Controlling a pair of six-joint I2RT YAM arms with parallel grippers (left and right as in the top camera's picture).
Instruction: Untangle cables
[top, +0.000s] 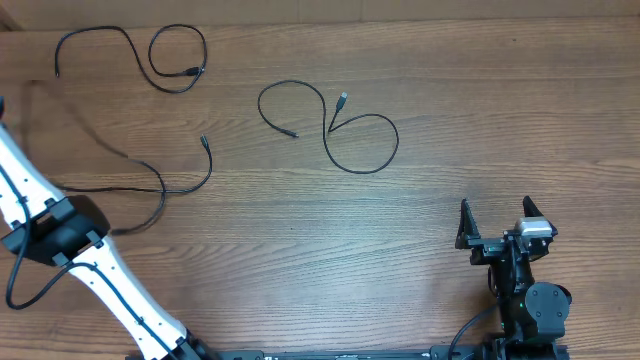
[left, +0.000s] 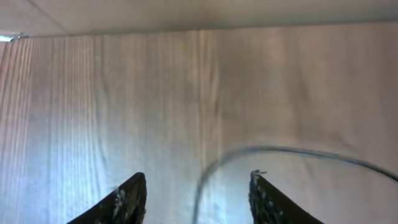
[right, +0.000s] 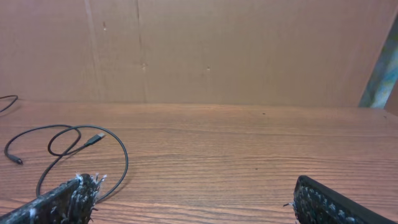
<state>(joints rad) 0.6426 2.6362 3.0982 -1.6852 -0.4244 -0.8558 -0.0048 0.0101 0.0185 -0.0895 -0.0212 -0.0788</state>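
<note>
Wooden table (top: 480, 100) carries separate cables (top: 360, 172); left hand (left: 196, 178), right hand (top: 495, 205) spread.

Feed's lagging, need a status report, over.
Both pincers open; left pincer over left cable, right pincer parked, empty. Three cables lie apart; centre cable crosses itself. Nothing in the way.

- Your surface (top: 450, 120) is mid-brown wood, with fine dark grain lines running across it.
- The cables (top: 397, 142) you see are all plain black.
- Your left arm (top: 25, 185) is white, turning black at the wrist.
- Your right gripper (top: 495, 203) is black; its pads (right: 68, 199) show pale flecks.
- The wall (right: 249, 50) behind is plain tan.
</note>
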